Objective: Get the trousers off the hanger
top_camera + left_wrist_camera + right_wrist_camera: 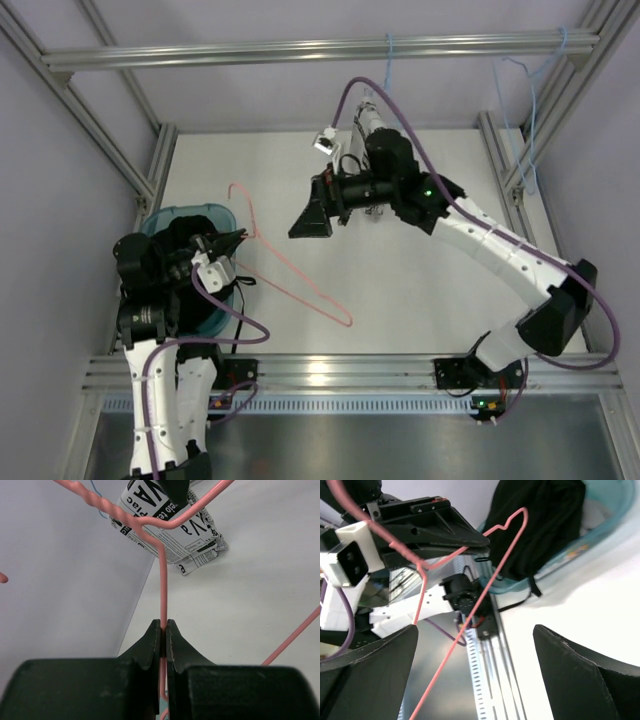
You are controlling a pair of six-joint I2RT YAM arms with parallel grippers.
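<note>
Clearly, the hanger is clenched by the left gripper: in the left wrist view one straight run of the pink wire is pinched between the closed fingertips and rises straight ahead of them to a bend and a twisted neck. From above, the wire frame is seen spread out in front of and to the right of that gripper, its hook pointing away from the fingers. The wire is seen bare along its visible length.

The trousers are bunched as a black heap in a teal basin, which sits under and just behind the left gripper, beside that arm. A thin black cord is seen trailing over the basin's rim.

The right gripper is held released, its two fingers spread wide with nothing between them. It is pointed toward the left gripper, and the hanger and the basin are seen ahead of its fingers, well apart from them.

A printed bag hangs from a blue string beyond the left fingertips, past the hanger's neck.
</note>
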